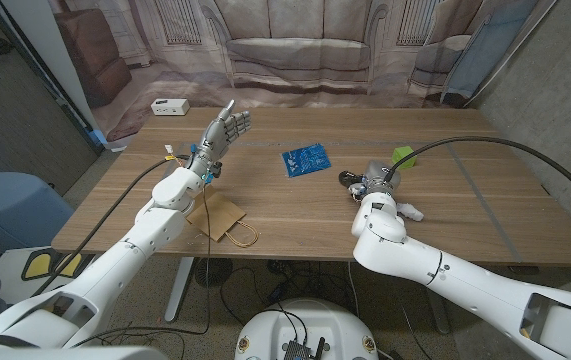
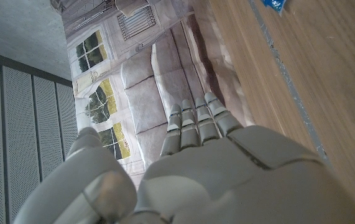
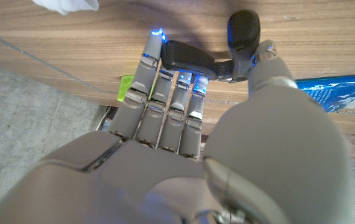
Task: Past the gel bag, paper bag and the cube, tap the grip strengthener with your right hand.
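Note:
The black grip strengthener (image 1: 351, 180) lies mid-table, with the blue gel bag (image 1: 306, 160) just behind it on its left and the green cube (image 1: 402, 155) behind it on its right. My right hand (image 1: 377, 177) sits over the strengthener. In the right wrist view its fingers hold the strengthener's black handle (image 3: 189, 57). The cube (image 3: 126, 87) and gel bag (image 3: 339, 93) show there too. The brown paper bag (image 1: 220, 218) lies near the front left. My left hand (image 1: 227, 128) is raised above the table, fingers spread, empty (image 2: 196, 168).
A white crumpled object (image 1: 412, 212) lies right of my right forearm. A white box (image 1: 169, 106) sits at the table's far left corner. The wooden table (image 1: 465, 200) has bare room on its right. A printed sofa backdrop hangs behind.

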You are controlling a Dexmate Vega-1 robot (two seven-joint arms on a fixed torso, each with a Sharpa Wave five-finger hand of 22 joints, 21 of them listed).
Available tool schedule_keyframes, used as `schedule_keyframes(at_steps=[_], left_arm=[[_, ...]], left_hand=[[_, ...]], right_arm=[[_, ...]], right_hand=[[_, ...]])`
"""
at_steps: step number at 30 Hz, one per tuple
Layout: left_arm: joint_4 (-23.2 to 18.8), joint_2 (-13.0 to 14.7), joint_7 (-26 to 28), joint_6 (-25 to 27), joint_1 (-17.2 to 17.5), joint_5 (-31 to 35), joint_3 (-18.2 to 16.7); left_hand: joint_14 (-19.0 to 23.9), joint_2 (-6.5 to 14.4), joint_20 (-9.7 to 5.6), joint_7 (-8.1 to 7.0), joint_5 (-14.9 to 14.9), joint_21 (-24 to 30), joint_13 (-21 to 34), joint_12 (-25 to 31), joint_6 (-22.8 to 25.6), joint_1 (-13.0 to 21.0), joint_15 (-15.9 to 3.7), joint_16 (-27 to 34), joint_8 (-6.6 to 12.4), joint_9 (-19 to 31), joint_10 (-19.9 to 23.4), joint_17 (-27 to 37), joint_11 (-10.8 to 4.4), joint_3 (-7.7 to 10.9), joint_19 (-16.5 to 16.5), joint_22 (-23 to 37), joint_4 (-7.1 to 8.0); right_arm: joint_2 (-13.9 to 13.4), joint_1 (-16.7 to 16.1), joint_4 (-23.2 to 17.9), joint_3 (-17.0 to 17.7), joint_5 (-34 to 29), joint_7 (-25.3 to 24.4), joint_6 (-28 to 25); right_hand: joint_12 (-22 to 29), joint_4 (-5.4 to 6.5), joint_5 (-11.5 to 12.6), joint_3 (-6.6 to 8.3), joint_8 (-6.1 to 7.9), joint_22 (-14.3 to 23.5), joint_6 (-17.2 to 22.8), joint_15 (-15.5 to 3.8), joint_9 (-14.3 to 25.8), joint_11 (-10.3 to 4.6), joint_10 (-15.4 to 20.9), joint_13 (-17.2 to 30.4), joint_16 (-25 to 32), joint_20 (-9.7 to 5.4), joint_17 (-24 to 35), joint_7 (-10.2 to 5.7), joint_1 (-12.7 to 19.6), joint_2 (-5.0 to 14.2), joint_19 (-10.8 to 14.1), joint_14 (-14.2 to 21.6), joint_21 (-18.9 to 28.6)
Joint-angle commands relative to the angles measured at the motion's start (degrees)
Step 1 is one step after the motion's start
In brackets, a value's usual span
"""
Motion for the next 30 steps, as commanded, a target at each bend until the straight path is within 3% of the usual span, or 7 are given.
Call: schedule_keyframes(at_steps=[1, 30], left_arm=[[-0.05, 0.01, -0.21, 0.03, -0.21, 0.12, 0.24], [-0.89, 0.35, 0.21, 0.45, 0.02, 0.50, 0.35]], left_hand=[[0.45, 0.41, 0.26, -0.19, -0.09, -0.14, 0.17, -0.08, 0.50, -0.06, 0.27, -0.12, -0.09, 0.19, 0.27, 0.16, -0.03, 0.25, 0.07, 0.30, -0.34], [0.39, 0.50, 0.24, -0.16, -0.09, -0.14, 0.17, -0.11, 0.51, -0.07, 0.33, -0.14, -0.10, 0.19, 0.22, 0.16, 0.04, 0.23, 0.07, 0.30, -0.49]], right_arm=[[1.46, -0.82, 1.80, 0.71, -3.42, 3.82, -0.08], [2.90, -0.69, 4.93, 0.46, -5.61, 7.31, -0.08]], right_hand=[[-0.03, -0.76, 0.33, 0.38, -0.25, 0.15, -0.53, -13.70, 0.01, 0.15, -0.30, 0.27, -0.04, -0.04, 0.43, -0.17, 15.96, 14.90, -0.41, 8.72, 0.35], [-0.37, -0.29, 0.11, -0.69, -0.91, 0.03, -1.18, -13.06, 0.02, -0.12, -1.02, 0.42, -0.97, 0.01, 0.45, -0.29, 14.61, 14.73, -1.28, 7.58, 0.74]])
